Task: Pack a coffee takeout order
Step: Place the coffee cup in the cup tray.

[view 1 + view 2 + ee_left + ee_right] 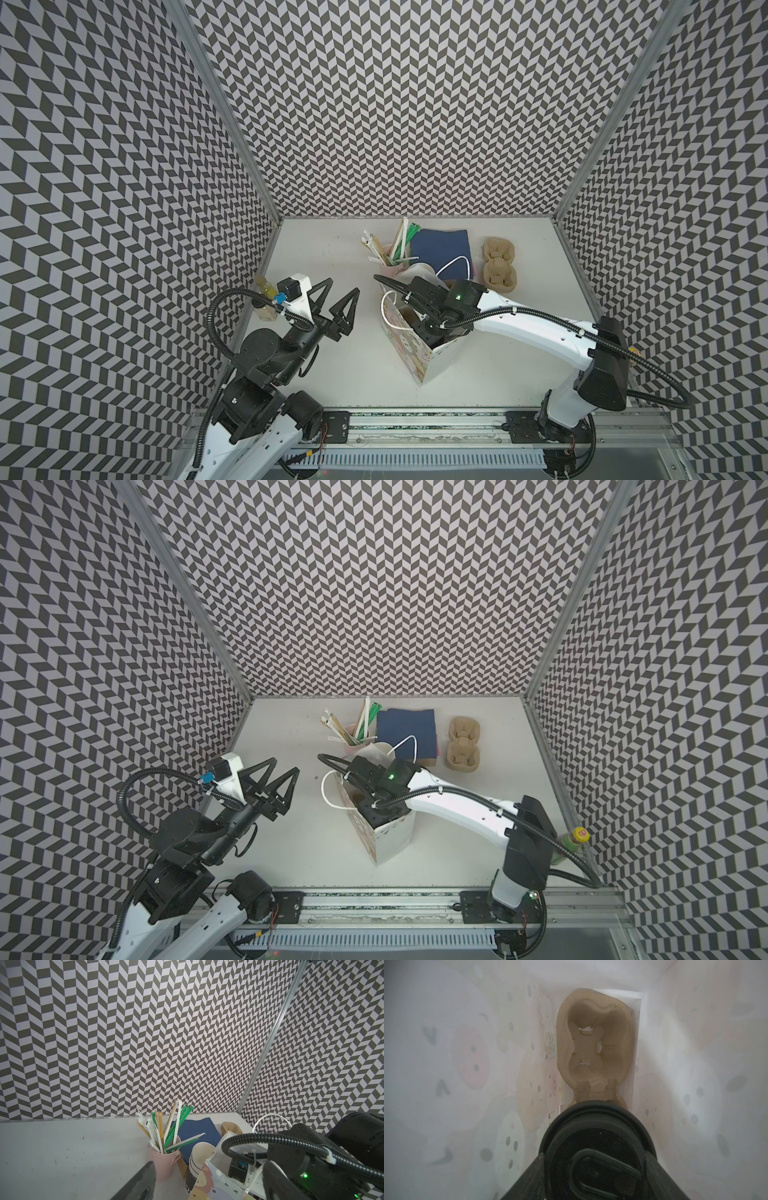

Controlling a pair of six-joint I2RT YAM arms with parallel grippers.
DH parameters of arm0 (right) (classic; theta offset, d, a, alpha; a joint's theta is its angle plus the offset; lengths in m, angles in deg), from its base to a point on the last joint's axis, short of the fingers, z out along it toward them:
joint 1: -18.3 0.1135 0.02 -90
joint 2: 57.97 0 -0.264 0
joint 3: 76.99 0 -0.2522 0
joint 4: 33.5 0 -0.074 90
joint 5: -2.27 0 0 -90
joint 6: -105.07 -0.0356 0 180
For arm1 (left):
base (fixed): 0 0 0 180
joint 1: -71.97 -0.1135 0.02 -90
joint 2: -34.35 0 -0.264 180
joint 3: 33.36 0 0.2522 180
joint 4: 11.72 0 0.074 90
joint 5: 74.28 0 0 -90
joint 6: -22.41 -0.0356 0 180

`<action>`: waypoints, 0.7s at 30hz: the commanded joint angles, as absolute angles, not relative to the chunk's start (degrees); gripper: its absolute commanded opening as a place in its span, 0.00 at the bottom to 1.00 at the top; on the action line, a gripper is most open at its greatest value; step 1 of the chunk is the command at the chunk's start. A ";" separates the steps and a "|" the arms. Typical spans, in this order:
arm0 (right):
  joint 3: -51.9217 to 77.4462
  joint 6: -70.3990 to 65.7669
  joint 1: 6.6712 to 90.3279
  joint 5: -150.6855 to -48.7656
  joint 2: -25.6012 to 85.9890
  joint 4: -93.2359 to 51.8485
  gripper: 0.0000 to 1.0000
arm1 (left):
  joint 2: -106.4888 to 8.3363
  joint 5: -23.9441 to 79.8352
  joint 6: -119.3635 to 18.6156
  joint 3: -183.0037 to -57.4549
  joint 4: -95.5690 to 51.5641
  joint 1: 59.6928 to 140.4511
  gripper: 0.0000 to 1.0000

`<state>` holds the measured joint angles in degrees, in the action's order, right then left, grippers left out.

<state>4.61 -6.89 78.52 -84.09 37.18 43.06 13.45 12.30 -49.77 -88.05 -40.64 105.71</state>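
Nearest: black lid (596, 1130) fills my right wrist view; right gripper (595, 1155) clamped on it, deep in gift bag (442, 361). Below jaws, carrier (593, 1043) lies on bag floor, long axis along bag; one well free, other hidden under lid. I can't see cup body. Spread, empty: left gripper (343, 286), left of bag. On table (353, 374), far side: navy napkin (440, 249).

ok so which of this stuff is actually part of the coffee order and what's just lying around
Job: gift bag, pulp carrier inside it, lidded cup, navy napkin.
Lying about: straw pot, lidless cups, spare carriers, bottle.
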 commanded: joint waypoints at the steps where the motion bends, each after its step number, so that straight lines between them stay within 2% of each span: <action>1: 7.76 -7.73 78.50 -84.43 38.19 43.46 0.60 | 13.86 11.59 -50.10 -87.55 -41.66 105.94 0.81; 12: 6.03 -7.52 78.62 -83.76 39.31 45.25 0.62 | 13.95 11.45 -50.10 -87.55 -41.66 106.03 0.81; 21: 3.92 -7.43 78.79 -83.42 39.54 46.35 0.70 | 13.66 11.49 -50.16 -87.56 -41.66 105.99 0.81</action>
